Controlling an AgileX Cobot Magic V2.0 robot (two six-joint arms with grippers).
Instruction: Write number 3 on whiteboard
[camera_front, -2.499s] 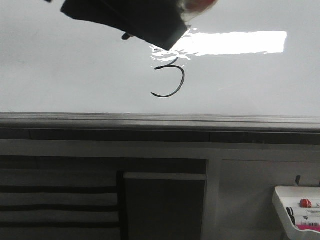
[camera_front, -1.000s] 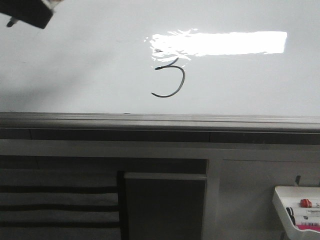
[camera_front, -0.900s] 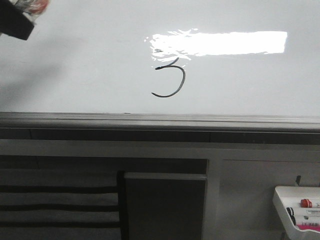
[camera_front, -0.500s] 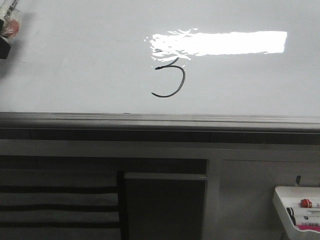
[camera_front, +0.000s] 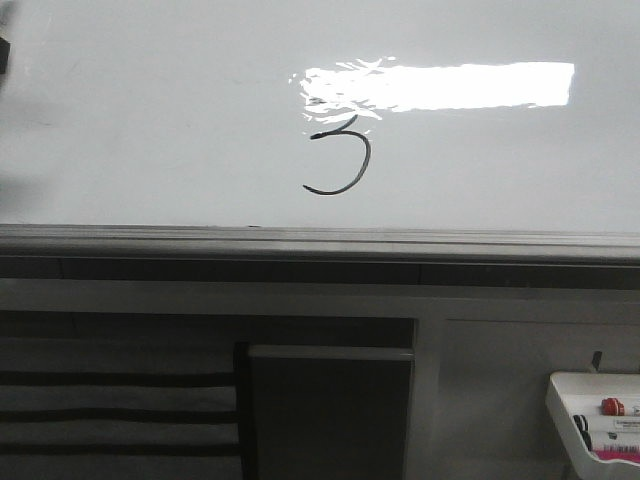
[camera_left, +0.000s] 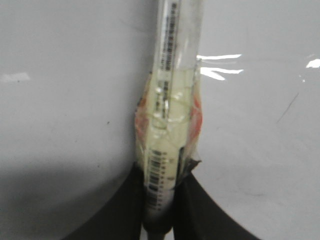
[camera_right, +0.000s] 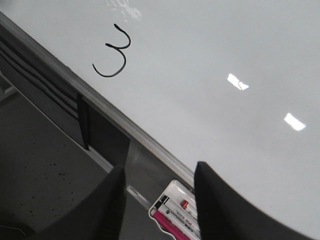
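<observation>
The number 3 (camera_front: 340, 155) is drawn in thin dark line on the whiteboard (camera_front: 150, 130), just under a bright glare patch. It also shows in the right wrist view (camera_right: 115, 52). My left gripper (camera_left: 162, 200) is shut on a clear-barrelled marker (camera_left: 167, 125) wrapped in tape, held in front of bare board (camera_left: 60, 100). In the front view only a dark sliver of it shows at the far left edge. My right gripper (camera_right: 160, 195) is open and empty, below the board's rail (camera_right: 125, 125).
A grey metal rail (camera_front: 320, 240) runs along the board's bottom edge, with a dark cabinet front below. A small white marker tray (camera_front: 592, 420) with several markers hangs at the lower right, also seen between my right fingers (camera_right: 175, 210).
My left gripper with the marker has moved from over the 3 leftward along the board's top and almost out of the front view. The 3 is unchanged.
</observation>
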